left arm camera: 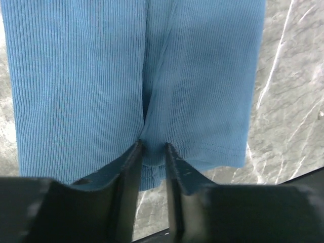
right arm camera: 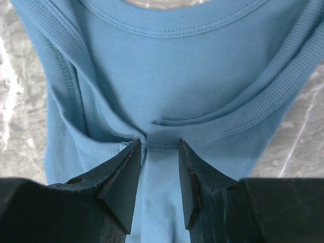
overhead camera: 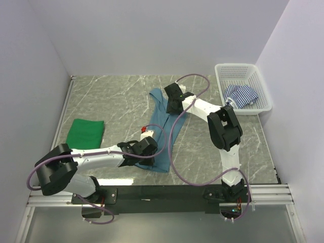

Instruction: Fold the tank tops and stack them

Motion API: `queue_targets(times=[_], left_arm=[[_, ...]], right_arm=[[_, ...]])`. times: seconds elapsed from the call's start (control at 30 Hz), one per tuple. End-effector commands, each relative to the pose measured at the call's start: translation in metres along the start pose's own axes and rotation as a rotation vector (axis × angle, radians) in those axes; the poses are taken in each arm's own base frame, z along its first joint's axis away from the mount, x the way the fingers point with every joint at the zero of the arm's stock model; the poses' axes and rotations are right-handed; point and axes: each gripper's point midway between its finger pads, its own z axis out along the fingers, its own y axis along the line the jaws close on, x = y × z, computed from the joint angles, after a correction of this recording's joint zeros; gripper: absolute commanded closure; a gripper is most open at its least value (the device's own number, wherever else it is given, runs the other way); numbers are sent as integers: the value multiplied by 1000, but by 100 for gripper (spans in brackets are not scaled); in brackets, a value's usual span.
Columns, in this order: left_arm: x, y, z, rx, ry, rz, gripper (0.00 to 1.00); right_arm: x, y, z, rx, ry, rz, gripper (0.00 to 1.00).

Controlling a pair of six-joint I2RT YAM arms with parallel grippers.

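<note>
The dusty teal-blue ribbed tank top (overhead camera: 161,129) lies stretched out on the grey marbled table (overhead camera: 116,96), neckline at the far end and hem towards the arms. The left gripper (overhead camera: 147,145) sits at the hem and the right gripper (overhead camera: 173,107) at the strap end. Each pair of jaws stands a little apart with a ridge of cloth between the tips, and I cannot tell whether either clamps the fabric or merely straddles it. The likely risk is uneven hold: if one side has only a single layer, or just the hem's edge, a lift or fold would drag the top askew or drop an end. The purple cable looping above the cloth could also snag it. Only the top view shows the bright green folded tank top (overhead camera: 86,132) lying well apart to the left, and the navy-and-white striped tank top (overhead camera: 242,95) in the white plastic mesh basket (overhead camera: 235,66). The left wrist view alone shows how near the hem's edge (left arm camera: 202,157) the fingertips bite. The right wrist view alone shows the armhole bands (right arm camera: 243,109) gathering towards that gripper.
</note>
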Motion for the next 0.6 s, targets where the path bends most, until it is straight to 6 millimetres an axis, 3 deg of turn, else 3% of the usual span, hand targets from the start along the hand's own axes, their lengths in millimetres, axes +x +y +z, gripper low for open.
queue_targets(times=[0.0, 0.37, 0.5, 0.57], left_arm=[[-1, -4, 2, 17, -16, 15, 71], [-5, -13, -7, 58, -22, 12, 98], [-6, -23, -15, 87, -29, 16, 99], [-7, -28, -20, 100, -35, 18, 99]], right_arm=[[-11, 1, -2, 21, -40, 0, 57], [-6, 1, 12, 46, -14, -21, 62], [-5, -2, 11, 50, -19, -18, 74], [-8, -5, 8, 63, -32, -11, 88]])
